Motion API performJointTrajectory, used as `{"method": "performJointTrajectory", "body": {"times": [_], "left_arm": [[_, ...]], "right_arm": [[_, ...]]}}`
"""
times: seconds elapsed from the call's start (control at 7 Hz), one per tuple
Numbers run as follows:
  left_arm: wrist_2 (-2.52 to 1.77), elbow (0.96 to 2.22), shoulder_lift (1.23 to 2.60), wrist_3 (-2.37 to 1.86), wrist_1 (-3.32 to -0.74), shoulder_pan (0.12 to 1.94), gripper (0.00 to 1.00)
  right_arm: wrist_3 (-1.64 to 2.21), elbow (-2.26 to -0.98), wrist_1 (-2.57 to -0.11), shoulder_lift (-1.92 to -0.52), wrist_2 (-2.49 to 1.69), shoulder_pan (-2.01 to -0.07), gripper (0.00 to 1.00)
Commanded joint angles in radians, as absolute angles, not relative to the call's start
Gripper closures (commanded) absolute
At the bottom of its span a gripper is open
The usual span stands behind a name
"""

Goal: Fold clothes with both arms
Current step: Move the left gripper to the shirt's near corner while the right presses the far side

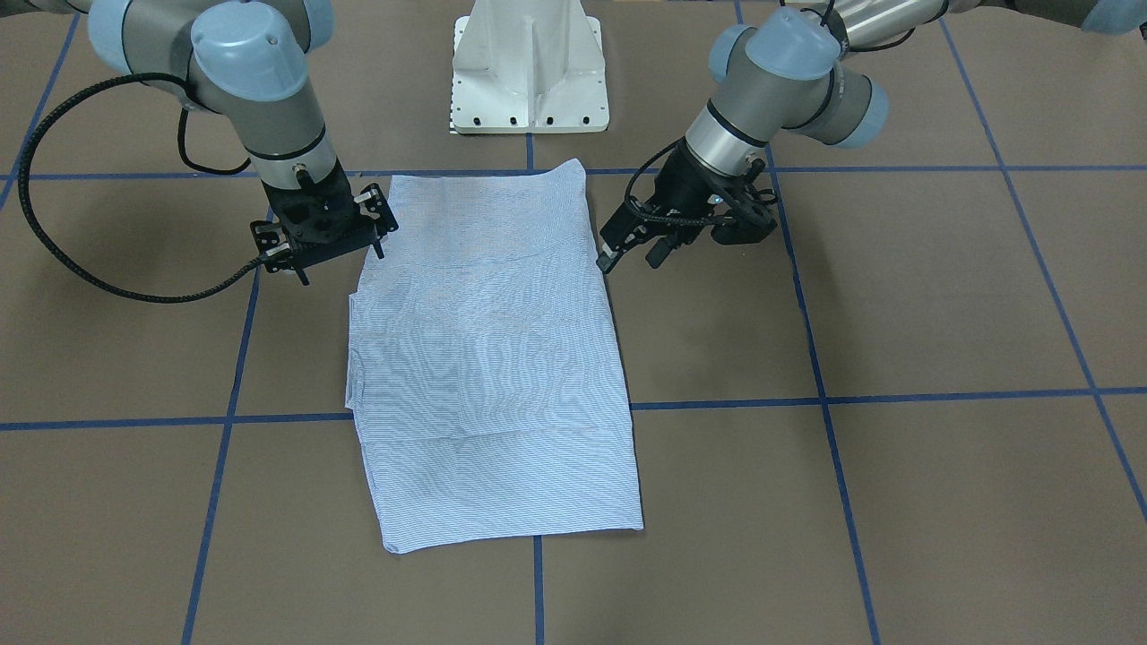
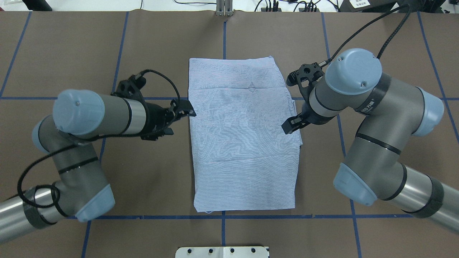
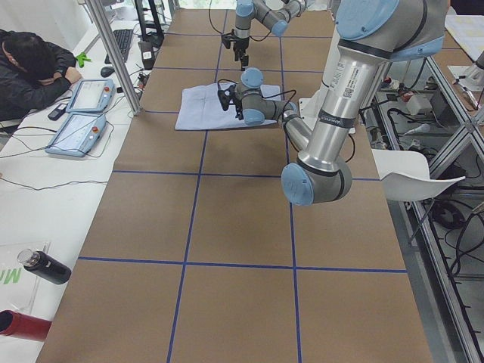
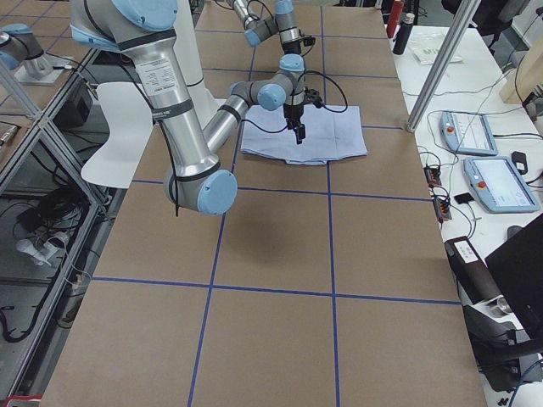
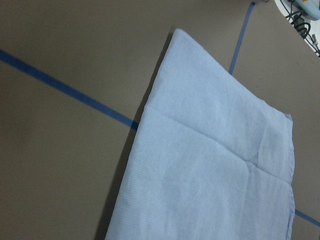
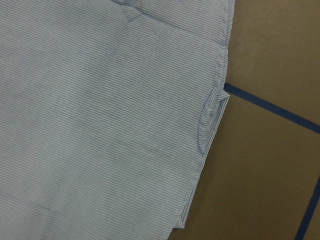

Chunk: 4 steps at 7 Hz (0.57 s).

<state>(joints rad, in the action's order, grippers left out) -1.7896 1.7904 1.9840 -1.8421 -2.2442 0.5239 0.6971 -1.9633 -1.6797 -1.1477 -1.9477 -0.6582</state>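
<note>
Closest to the robot stands the white pedestal base [image 2: 222,252] at the near edge of the brown table [image 2: 161,36], which is marked off in squares by blue tape lines [image 2: 143,217]. From either side of it the left arm [image 2: 100,114] and the right arm [image 2: 358,93] bend in towards the middle. Between them the shirt [image 2: 244,143] lies flat, folded into a long rectangle with its near edge just short of the tape line in front of the base. It runs away from the robot along the table's centre line. The left pincer [image 1: 632,255] sits just beside the shirt's left edge, about halfway along. Its two fingers are spread apart with nothing between them, and both tips are well above the cloth, not touching it. The right pincer [image 1: 342,266] points down at the opposite edge, also spread wide and empty, and the overhead view shows it over the cloth's border. The right wrist view shows a small curved flap at that border. Farther along, a fold line crosses the shirt, and its far edge lies flat, well short of the cables [image 2: 272,5] at the table's far rim.
</note>
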Motion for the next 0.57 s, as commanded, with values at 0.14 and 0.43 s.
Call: {"method": "performJointTrajectory", "body": {"times": [0.14,0.43], "left_arm": [[-1.582,1.822,1.947,-2.011,-2.211,0.260,0.00],[-1.566,1.828,1.953,-2.020,-2.125,0.198,0.00]], "right_arm": [[0.816,-2.032,-1.678,-1.161,-2.013,-0.657,0.00],[0.830,-2.042,-1.678,-1.161,-2.023,-0.657,0.00]]}}
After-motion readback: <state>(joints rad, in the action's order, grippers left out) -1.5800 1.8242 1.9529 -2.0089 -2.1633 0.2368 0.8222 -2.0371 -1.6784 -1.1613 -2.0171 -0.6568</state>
